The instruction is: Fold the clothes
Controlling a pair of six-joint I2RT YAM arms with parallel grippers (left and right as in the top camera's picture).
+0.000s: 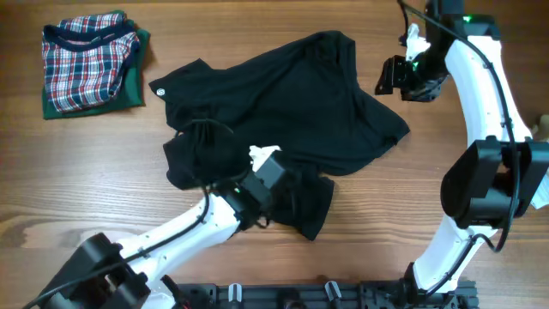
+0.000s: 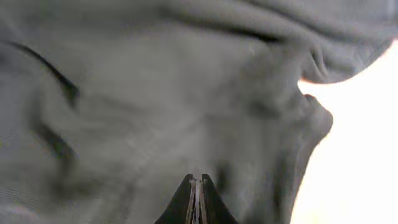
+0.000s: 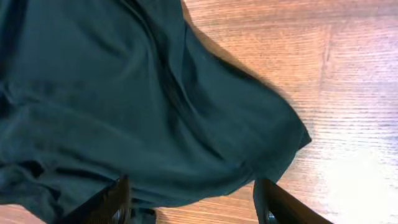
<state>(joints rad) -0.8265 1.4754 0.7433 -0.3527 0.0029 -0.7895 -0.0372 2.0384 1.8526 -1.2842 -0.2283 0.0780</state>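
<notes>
A black shirt point(image 1: 292, 103) lies crumpled across the middle of the wooden table. My left gripper point(image 1: 287, 184) is moving above the shirt's near flap. In the left wrist view its fingers point(image 2: 198, 183) are pressed together with the shirt's fabric point(image 2: 155, 106) filling the frame, and they look empty above the cloth. My right gripper point(image 1: 390, 79) hovers just off the shirt's far right edge. In the right wrist view its fingers point(image 3: 193, 202) are spread wide over the shirt's hem point(image 3: 155, 112) and hold nothing.
A folded plaid garment point(image 1: 86, 60) sits on a folded green one point(image 1: 129, 90) at the far left corner. Bare wood point(image 1: 480, 51) shows to the right of the shirt. A black rail point(image 1: 283, 296) runs along the near edge.
</notes>
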